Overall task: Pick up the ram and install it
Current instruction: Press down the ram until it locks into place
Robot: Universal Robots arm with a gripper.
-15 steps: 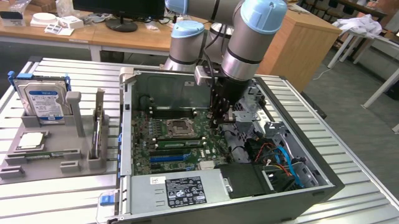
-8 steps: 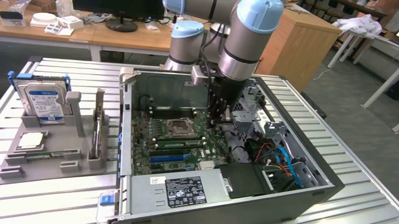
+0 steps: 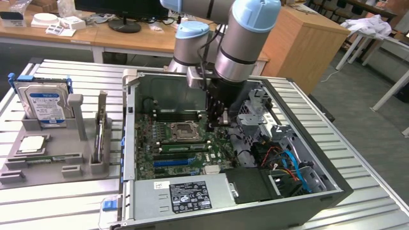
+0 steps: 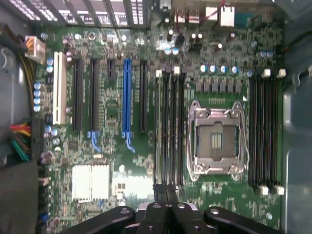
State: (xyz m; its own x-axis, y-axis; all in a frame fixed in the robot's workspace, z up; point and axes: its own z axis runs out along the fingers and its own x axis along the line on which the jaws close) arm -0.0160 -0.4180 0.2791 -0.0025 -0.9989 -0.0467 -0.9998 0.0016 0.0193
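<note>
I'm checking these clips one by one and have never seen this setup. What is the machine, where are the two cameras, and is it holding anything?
The machine is a robot arm reaching into an open computer case on a table. The exterior view looks on from outside. The wrist view looks down from the arm at the motherboard. The hand is shut, just above the memory slots. I cannot tell whether it grips anything. A green ram seems to sit in a slot nearby. On the exterior view's left, a tray holds a hard drive and a processor.
</note>
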